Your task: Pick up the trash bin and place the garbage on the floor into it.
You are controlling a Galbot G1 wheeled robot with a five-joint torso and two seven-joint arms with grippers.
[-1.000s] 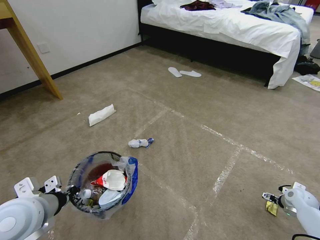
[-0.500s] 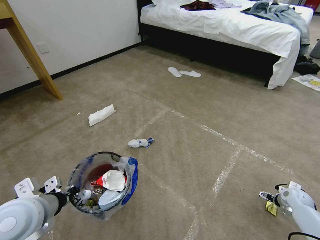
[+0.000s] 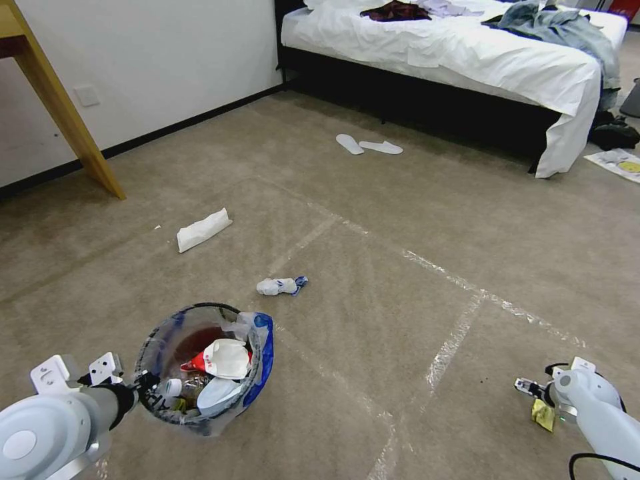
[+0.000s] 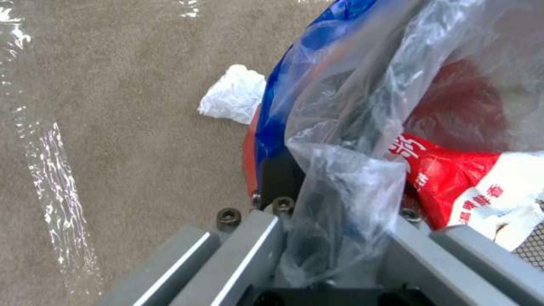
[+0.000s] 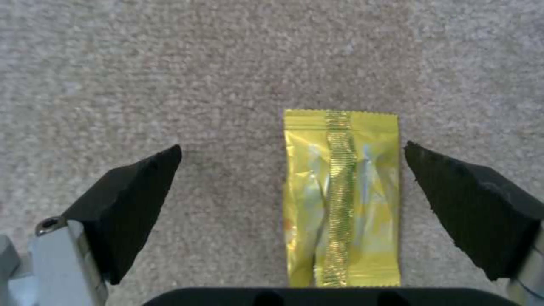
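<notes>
Fingers spread on my right, clamped on my left, and the yellow one's a slippery customer.

Head view: left gripper (image 3: 143, 385) pinches the trash bin (image 3: 200, 363) rim; a jolt could tip it. Left wrist: liner bag (image 4: 340, 170) bunched in my jaws, might slip. Right wrist: yellow wrapper (image 5: 340, 195) lies flat on the carpet (image 5: 170, 63), off-centre near one of my pads (image 5: 470, 204), so I'd maybe just scrape it.

- A bedroom: a bed (image 3: 467, 53) with white sheets, far ahead of the right end effector (image 3: 537, 393).
- White slippers (image 3: 369, 145) on beige carpet (image 3: 400, 220).
- Clothes (image 3: 560, 27) strewn on the bed.
</notes>
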